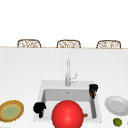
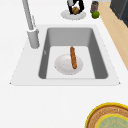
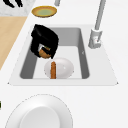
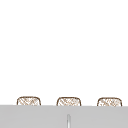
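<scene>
A red ball (image 1: 67, 114) fronts the sink (image 1: 45, 86). The left hand (image 1: 39, 108) hovers at its left rim; the right hand (image 1: 93, 89), fingers curled, holds a small brown item.

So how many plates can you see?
3. The yellow plate sits on the counter left of the sink. The white counter plate sits to its right. The sink plate lies in the basin. A red ball may hide others.
</scene>
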`<state>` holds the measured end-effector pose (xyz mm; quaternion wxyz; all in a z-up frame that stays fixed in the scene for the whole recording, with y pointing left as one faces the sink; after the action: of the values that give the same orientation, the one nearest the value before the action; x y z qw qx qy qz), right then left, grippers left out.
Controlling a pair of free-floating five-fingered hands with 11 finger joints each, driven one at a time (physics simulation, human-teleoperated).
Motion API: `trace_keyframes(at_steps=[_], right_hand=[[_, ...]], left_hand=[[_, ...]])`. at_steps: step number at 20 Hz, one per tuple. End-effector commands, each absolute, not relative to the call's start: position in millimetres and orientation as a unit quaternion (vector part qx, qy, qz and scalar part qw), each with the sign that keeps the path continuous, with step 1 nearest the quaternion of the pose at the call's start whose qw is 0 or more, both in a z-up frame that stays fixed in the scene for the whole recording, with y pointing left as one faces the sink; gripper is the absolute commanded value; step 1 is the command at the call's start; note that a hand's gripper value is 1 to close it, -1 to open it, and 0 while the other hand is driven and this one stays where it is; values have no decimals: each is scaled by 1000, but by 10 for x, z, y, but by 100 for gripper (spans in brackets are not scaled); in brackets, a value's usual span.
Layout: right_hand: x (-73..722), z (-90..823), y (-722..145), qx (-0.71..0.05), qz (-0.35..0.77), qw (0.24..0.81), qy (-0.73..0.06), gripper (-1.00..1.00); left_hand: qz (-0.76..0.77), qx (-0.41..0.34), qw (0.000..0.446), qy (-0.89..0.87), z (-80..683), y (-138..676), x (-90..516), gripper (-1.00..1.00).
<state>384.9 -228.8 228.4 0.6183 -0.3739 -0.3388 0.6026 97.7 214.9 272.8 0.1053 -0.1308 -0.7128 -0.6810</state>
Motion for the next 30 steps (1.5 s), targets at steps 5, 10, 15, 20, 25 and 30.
trace_keyframes(at_steps=[5, 10, 15, 20, 25, 30], right_hand=[[3811, 1973, -1653, -379, 601, 615, -342, 100], [3733, 1701, -1245, -382, 602, 611, -345, 100], [3407, 1323, -958, -402, 604, 584, -365, 100], [3109, 986, -668, -406, 599, 579, -376, 100], [3270, 813, -258, -408, 605, 596, -334, 100], [3346, 560, 54, -398, 615, 600, -322, 100]], left_hand=[[-681, -131, 105, -713, 2728, 2149, 977, 0], [-681, -131, 105, -713, 2728, 2149, 977, 0], [-681, -131, 105, -713, 2728, 2149, 977, 0], [-681, -131, 105, -713, 2728, 2149, 977, 0], [-681, -131, 105, -713, 2728, 2149, 977, 0], [-681, -131, 105, -713, 2728, 2149, 977, 0]])
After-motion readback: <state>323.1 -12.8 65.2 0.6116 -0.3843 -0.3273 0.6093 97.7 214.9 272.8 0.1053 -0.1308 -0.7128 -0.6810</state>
